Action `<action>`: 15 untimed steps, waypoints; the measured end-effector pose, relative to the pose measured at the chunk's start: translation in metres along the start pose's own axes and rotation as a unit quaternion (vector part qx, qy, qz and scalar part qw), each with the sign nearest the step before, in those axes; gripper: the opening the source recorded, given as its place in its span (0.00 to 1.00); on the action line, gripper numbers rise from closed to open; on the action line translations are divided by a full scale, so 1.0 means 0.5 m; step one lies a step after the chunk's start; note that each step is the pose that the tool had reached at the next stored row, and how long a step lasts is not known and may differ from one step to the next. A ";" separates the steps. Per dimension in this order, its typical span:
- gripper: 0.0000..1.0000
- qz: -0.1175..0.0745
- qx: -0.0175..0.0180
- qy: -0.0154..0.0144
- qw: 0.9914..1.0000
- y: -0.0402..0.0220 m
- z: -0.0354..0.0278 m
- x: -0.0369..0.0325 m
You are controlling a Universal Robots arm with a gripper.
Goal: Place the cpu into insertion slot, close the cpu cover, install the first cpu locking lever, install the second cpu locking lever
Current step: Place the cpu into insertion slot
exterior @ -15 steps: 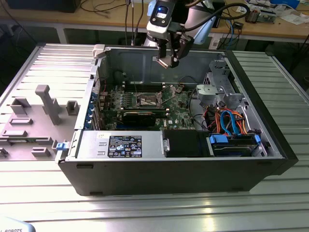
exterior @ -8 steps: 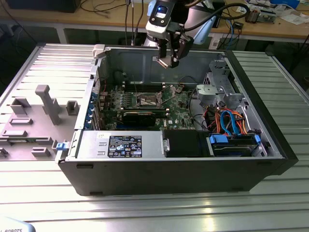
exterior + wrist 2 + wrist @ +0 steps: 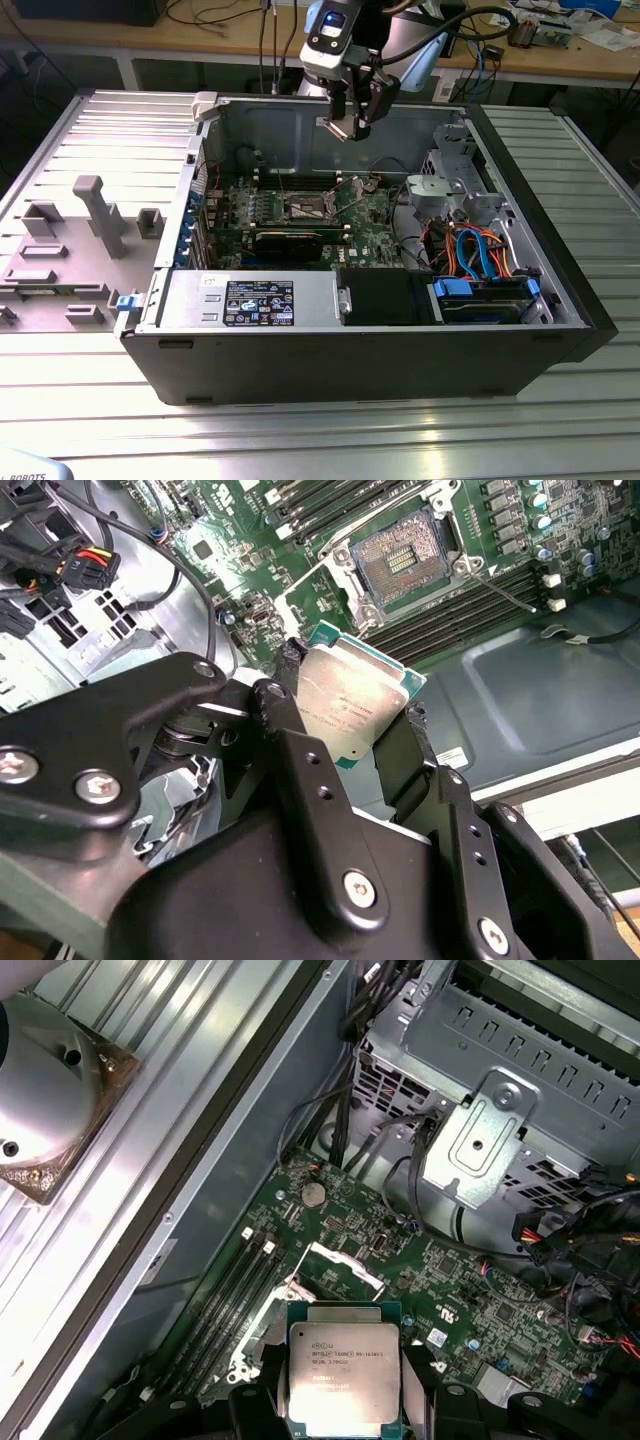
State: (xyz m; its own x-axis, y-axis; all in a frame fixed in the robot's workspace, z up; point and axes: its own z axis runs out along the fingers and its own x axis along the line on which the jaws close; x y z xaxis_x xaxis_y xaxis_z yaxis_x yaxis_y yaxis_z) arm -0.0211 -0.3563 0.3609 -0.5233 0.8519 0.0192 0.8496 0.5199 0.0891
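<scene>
My gripper point(image 3: 352, 120) hangs above the open computer case, shut on the cpu point(image 3: 338, 127). In both wrist views the cpu point(image 3: 350, 702) point(image 3: 343, 1365) shows its silvery-grey top, clamped by its edges between the black fingers point(image 3: 285, 685) point(image 3: 420, 1390). The insertion slot point(image 3: 400, 558) point(image 3: 305, 208) lies bare on the green board well below the chip, its dark contact field showing. The cpu cover point(image 3: 335, 1265) point(image 3: 352, 190) stands tilted up beside the socket. A thin locking lever point(image 3: 500, 585) sticks out near the socket.
Long memory slots point(image 3: 470, 605) flank the socket. A black graphics card point(image 3: 290, 242) lies in front of it. A metal drive cage point(image 3: 450, 185) with blue and orange cables point(image 3: 480, 255) stands at the exterior view's right. A grey fixture point(image 3: 90, 215) sits outside the case.
</scene>
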 end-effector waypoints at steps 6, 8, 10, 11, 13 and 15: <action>0.54 0.008 0.000 -0.001 1.000 0.000 0.000 0.000; 0.54 0.013 0.000 -0.001 1.000 0.000 0.000 0.000; 0.54 0.016 0.000 -0.001 1.000 0.000 0.000 0.000; 0.54 0.018 0.000 -0.002 1.000 0.000 0.000 0.000; 0.54 0.021 0.000 -0.002 1.000 0.000 0.000 0.000; 0.54 0.025 0.000 -0.002 1.000 0.000 0.000 0.000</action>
State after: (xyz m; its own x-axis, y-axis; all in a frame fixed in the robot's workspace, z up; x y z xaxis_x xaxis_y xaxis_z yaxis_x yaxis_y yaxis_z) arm -0.0211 -0.3563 0.3609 -0.4801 0.8770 0.0192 0.8745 0.4768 0.0890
